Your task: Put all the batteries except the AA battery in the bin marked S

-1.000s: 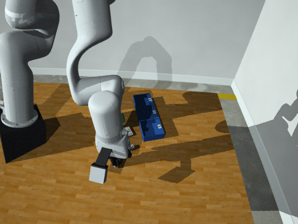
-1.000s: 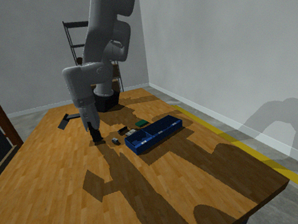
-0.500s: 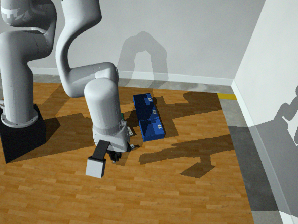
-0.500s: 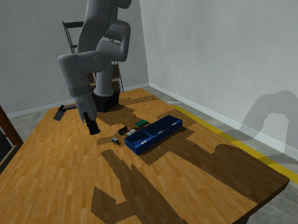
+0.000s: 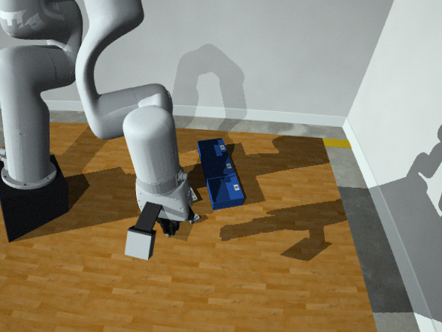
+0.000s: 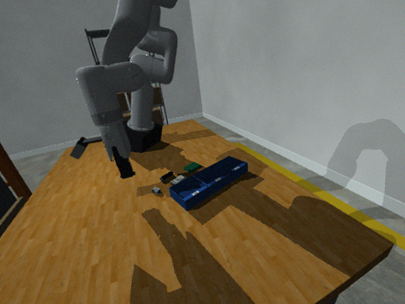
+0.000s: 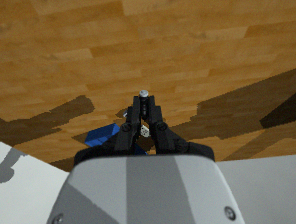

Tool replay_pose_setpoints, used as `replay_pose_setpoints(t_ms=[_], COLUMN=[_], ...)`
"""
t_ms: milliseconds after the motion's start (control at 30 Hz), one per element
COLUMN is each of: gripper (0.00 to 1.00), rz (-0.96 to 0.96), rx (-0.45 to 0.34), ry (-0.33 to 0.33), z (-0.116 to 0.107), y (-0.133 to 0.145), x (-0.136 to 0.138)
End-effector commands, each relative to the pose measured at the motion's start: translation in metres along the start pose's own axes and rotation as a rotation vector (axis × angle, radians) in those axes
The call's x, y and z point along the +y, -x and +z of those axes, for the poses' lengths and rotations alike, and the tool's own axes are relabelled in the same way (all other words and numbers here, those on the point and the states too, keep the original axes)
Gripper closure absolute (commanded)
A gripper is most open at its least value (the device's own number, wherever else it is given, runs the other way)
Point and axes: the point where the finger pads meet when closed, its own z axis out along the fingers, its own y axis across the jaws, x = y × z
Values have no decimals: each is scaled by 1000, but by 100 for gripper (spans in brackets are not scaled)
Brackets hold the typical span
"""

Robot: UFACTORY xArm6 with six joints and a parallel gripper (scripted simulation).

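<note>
My gripper (image 5: 168, 230) (image 6: 126, 173) (image 7: 144, 104) is shut on a small dark battery (image 7: 144, 93) with a silvery end that sticks out past the fingertips. It hangs a little above the wooden table, left of the blue row of bins (image 5: 227, 202) (image 6: 198, 198) (image 7: 100, 136). The bins carry small white labels, too small to read. Beside the bins lie a small grey thing (image 6: 156, 191), a black thing (image 6: 166, 177), a pale thing (image 6: 177, 179) and a green thing (image 6: 191, 166). In the top view the arm hides most of them.
The arm's black base (image 5: 34, 203) stands at the table's left. The table's right edge (image 5: 334, 176) runs beside a wall. A shelf rack stands behind the arm.
</note>
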Motion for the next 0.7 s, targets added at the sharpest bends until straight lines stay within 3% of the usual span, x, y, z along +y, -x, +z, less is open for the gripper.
replay_pose_setpoints(t_ms=[0, 267, 667], gripper=[100, 100, 100], rz=[-1, -1, -1], rx=[1, 1, 0], ry=[-3, -3, -3], z=[-1, 6, 6], y=[0, 0, 70], x=[-1, -1, -18])
